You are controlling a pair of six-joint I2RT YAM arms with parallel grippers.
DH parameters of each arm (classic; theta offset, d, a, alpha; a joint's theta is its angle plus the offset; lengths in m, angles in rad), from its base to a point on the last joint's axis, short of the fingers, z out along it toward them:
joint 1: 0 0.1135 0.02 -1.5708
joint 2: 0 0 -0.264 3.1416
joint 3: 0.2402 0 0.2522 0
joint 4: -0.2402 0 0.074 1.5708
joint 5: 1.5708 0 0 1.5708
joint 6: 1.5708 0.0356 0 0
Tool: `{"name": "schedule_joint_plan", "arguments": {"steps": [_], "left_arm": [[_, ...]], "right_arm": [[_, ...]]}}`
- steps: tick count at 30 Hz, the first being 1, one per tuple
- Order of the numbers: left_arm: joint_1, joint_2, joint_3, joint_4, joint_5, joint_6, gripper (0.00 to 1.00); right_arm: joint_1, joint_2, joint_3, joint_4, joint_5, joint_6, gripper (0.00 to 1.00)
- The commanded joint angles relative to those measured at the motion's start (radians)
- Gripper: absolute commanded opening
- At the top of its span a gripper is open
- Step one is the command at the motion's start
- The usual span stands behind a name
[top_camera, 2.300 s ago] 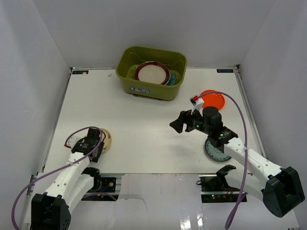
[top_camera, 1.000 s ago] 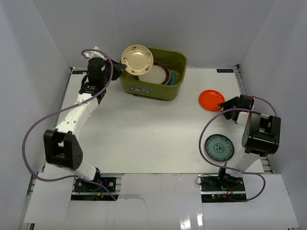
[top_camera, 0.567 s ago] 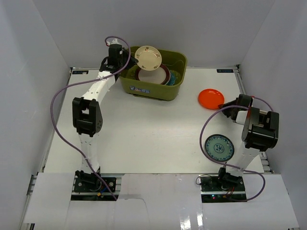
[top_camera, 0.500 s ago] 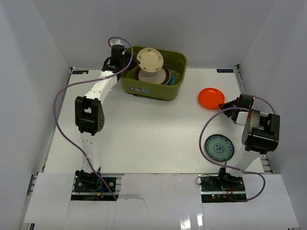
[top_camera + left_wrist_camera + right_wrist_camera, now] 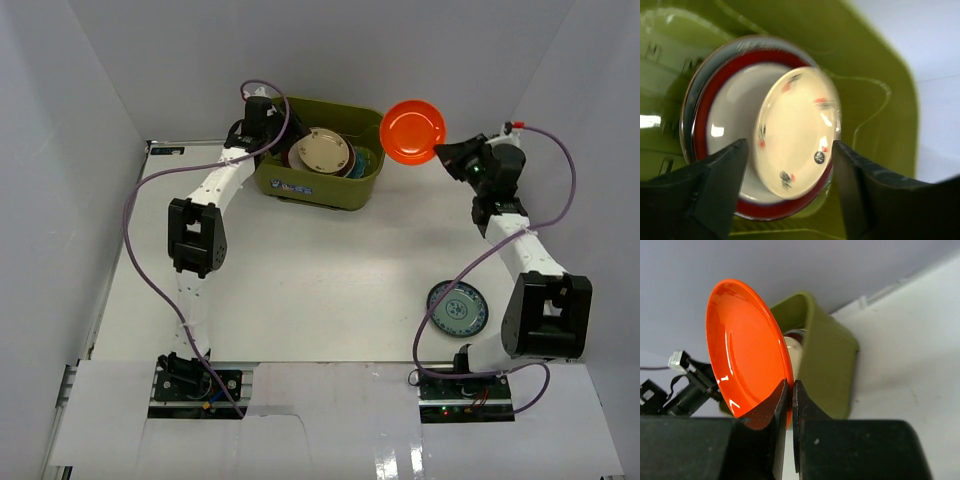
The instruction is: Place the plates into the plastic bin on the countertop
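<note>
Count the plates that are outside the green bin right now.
2. The orange plate is held up in the right gripper beside the bin; the blue-green patterned plate lies on the countertop, near right side. None seems hidden.

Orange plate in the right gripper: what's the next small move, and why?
Probably carry the orange plate leftward over the plastic bin. The right gripper is shut on its rim, holding it in the air off the bin's right end, not above the opening. The left gripper is open over the cream plate inside, so keep right.
</note>
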Motion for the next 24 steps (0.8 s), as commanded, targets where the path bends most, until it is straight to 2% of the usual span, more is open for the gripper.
{"name": "schedule_joint_plan", "arguments": {"steps": [1,3,5,7,8,9,10,12,13,14,16,19,21,22,24], "left_arm": [[0.004,-0.085,0.072,0.045,0.035,0.025,0.82],[0.004,-0.132,0.087,0.056,0.069,0.039,0.89],[0.004,-0.183,0.08,0.068,0.099,0.052,0.9],[0.003,-0.296,-0.015,0.091,0.118,0.049,0.89],[0.001,-0.35,-0.081,0.106,0.122,0.039,0.88],[0.001,-0.408,-0.264,0.159,0.132,0.007,0.87],[-0.012,-0.539,-0.378,0.201,0.136,-0.009,0.86],[-0.032,-0.663,-0.59,0.276,0.117,-0.024,0.83],[-0.067,-0.765,-0.756,0.277,0.101,-0.026,0.83],[-0.081,-0.807,-0.832,0.277,0.09,-0.026,0.83],[-0.141,-0.875,-1.007,0.27,0.081,-0.018,0.82],[-0.241,-0.946,-1.161,0.258,0.096,-0.033,0.82],[-0.296,-0.95,-1.207,0.26,0.078,-0.053,0.82],[-0.357,-0.944,-1.224,0.26,0.051,-0.076,0.82],[-0.422,-0.9,-1.235,0.261,0.012,-0.082,0.82]], "right_arm": [[0.117,0.074,0.217,-0.043,0.047,-0.091,0.08],[0.185,0.133,0.309,-0.099,0.064,-0.118,0.08],[0.246,0.226,0.443,-0.137,0.065,-0.15,0.08],[0.284,0.316,0.524,-0.192,0.089,-0.181,0.08],[0.316,0.343,0.596,-0.206,0.097,-0.187,0.08],[0.332,0.373,0.628,-0.218,0.101,-0.19,0.08],[0.346,0.43,0.662,-0.241,0.115,-0.201,0.08],[0.384,0.491,0.771,-0.277,0.15,-0.226,0.08],[0.404,0.559,0.817,-0.333,0.153,-0.249,0.08],[0.412,0.591,0.902,-0.361,0.155,-0.256,0.08],[0.424,0.672,0.967,-0.398,0.166,-0.27,0.08],[0.441,0.723,1.018,-0.427,0.189,-0.27,0.08],[0.441,0.74,1.047,-0.433,0.189,-0.261,0.08],[0.442,0.752,1.063,-0.447,0.19,-0.261,0.11],[0.443,0.737,1.067,-0.459,0.183,-0.273,0.33]]}}
